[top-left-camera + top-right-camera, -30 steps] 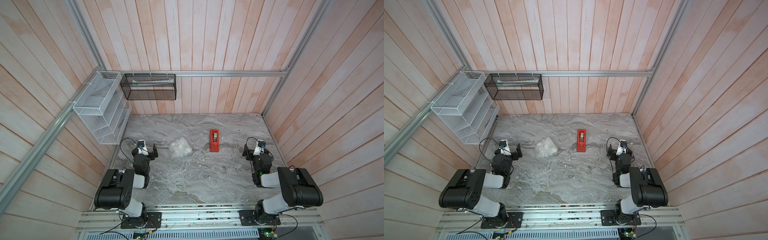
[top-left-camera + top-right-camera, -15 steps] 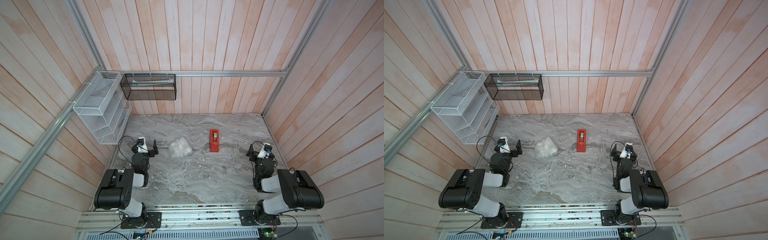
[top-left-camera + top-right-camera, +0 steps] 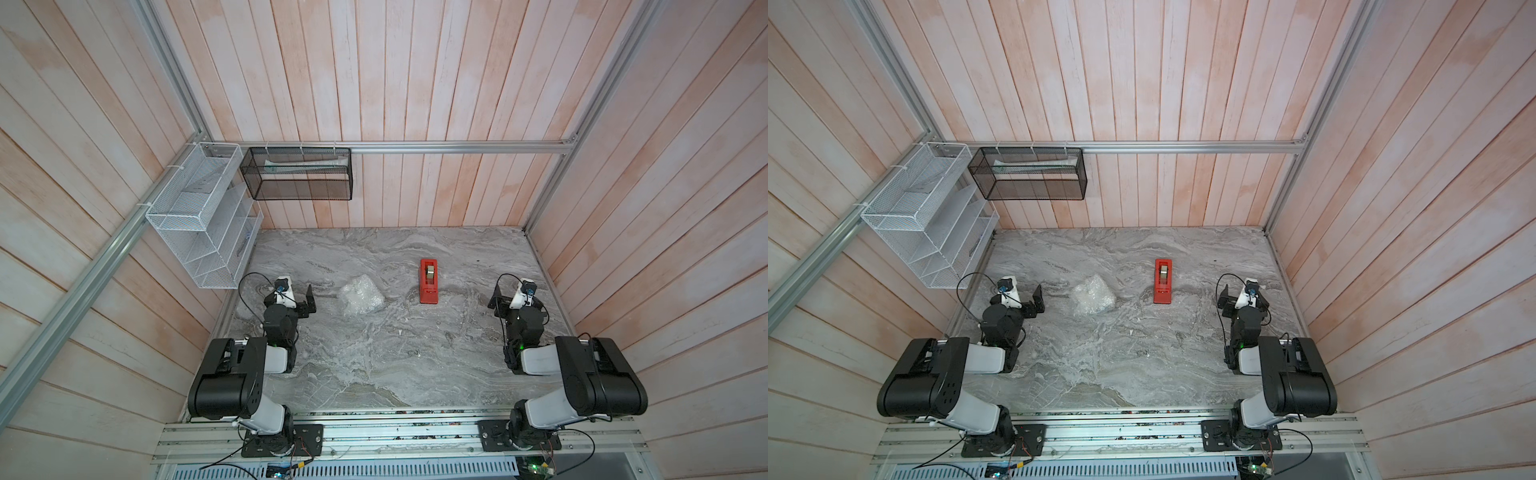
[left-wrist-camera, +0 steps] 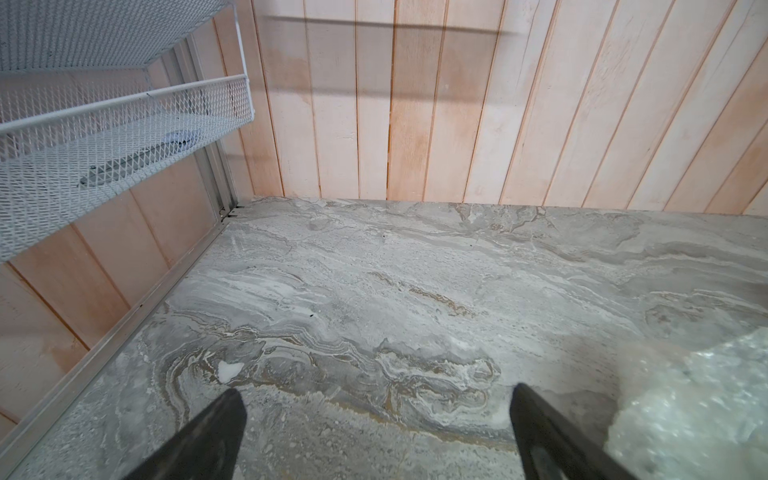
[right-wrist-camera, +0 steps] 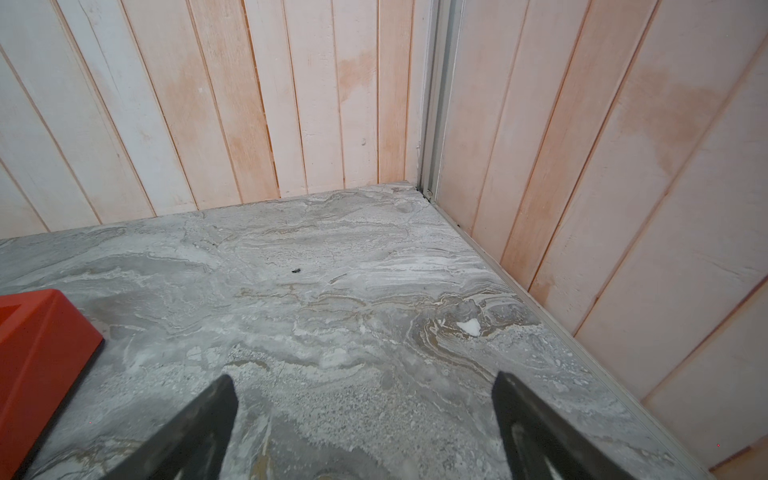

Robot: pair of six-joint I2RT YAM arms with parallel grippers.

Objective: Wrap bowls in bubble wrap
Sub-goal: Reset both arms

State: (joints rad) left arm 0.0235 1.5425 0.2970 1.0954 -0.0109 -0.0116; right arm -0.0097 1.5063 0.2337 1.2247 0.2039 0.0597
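Grey marbled surface point(image 3: 395, 357), pale wood-plank walls on three sides.

Bubble wrap point(image 3: 360, 296): bunched into one whitish, crinkly bundle, lying on the surface left of centre in both top views. Whether a bowl sits inside cannot be told; the wrap is too cloudy.

Red tape dispenser point(image 3: 429, 282): just right of centre, long axis pointing toward the back wall, tape roll visible in its slot. It lies apart from the bundle, with bare surface between them.

Left end effector point(image 4: 376, 395): jaws spread wide, nothing between them, only bare surface. In the left wrist view the bundle fills the lower right corner of the frame, beside and outside the right-hand finger point(image 4: 540, 428); contact cannot be judged there. In a top view the arm sits at middle left, near the bundle but apart from it.

Right end effector point(image 5: 363, 380): jaws likewise spread wide, holding nothing. A corner of the dispenser shows at the lower left edge of the right wrist view, clear of the fingers. In the top views this arm is at middle right, well apart from the bundle.

Upper left of the top views: white wire rack point(image 3: 199, 216) and black mesh basket point(image 3: 299, 174) hang on the walls.
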